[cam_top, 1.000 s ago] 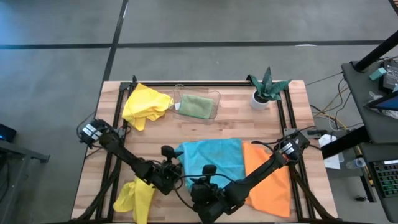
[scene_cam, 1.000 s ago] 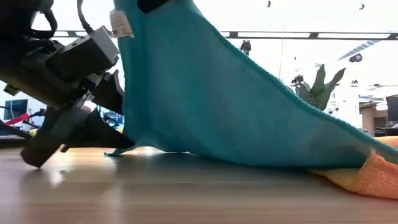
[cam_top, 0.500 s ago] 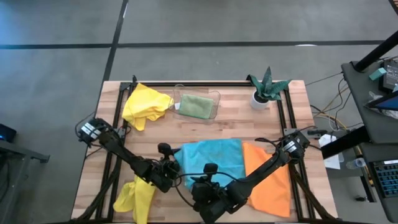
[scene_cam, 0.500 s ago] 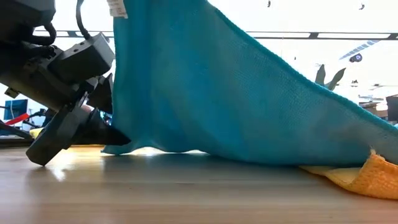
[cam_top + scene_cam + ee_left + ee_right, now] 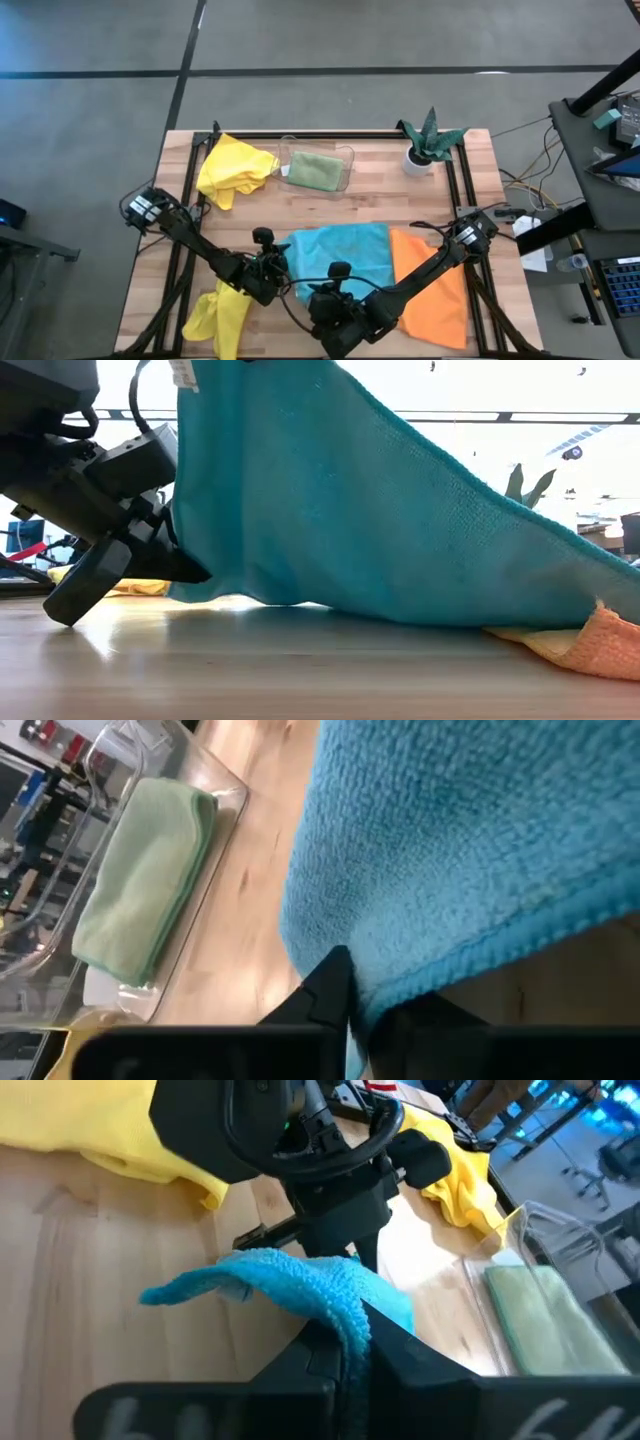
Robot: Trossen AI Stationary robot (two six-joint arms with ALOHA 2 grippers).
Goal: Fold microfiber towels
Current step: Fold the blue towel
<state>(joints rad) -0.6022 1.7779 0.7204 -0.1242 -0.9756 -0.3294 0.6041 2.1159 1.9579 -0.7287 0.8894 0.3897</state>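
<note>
From above, the wooden table [image 5: 330, 205] has a crumpled yellow cloth [image 5: 232, 170], a clear plastic tray [image 5: 345, 158] holding a folded sage green towel [image 5: 314, 171], and a small potted plant [image 5: 428, 140] along the far side. The turquoise blue microfiber towel [image 5: 340, 255] lies mid-table beside the orange one [image 5: 432, 280].

Low view: its near edge is lifted, sloping down to the table.

Wrist views: left gripper [image 5: 345, 1005] and right gripper [image 5: 345, 1342] are both pinched on the blue towel's left edge.

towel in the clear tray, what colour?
Sage green towel, folded, lying in the clear tray. The left wrist view shows it best.
</note>
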